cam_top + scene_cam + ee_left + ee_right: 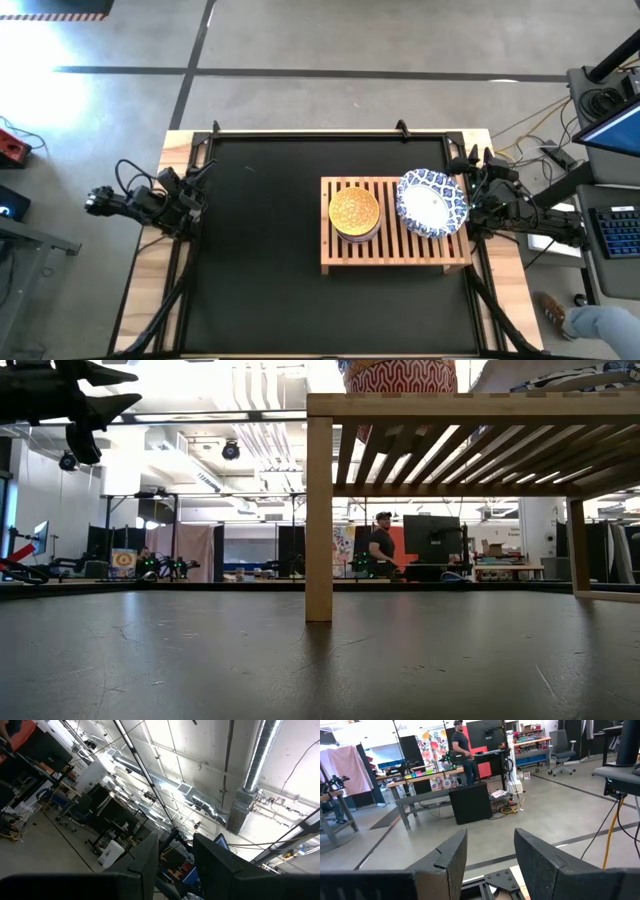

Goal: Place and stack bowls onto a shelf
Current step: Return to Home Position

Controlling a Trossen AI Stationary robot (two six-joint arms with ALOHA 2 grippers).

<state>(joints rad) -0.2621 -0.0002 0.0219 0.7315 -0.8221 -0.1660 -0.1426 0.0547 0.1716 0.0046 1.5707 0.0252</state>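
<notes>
1. Bowls stand in 2 piles on the shelf point(395, 255), a low light-wood rack with a slatted top.
2. The small stack point(355, 213) sits on the shelf's left half. From above its top bowl shows a yellow-orange inside, and at table height a red patterned bowl point(400, 375) rests on the slats.
3. The wide white bowls point(432, 202) with blue patterned rims sit at the shelf's right end, just beside the small stack and apart from it. Their rim reaches a little past the shelf's far edge. How many lie in this pile cannot be told.
4. The shelf itself stands on the right half of the black table mat point(260, 260).
5. The right gripper point(490, 835) is just off the shelf's right end, close beside the wide white bowls. Its 2 fingers stand partly apart with nothing between them, and they face the room floor beyond the table.
6. The left gripper point(175, 840) is well apart from the shelf, at the table's left edge and raised above the mat. Its 2 fingers are partly spread, grip nothing, and point up toward the ceiling.
7. A person point(382, 540) stands in the room far behind the shelf, seen beneath its top.
</notes>
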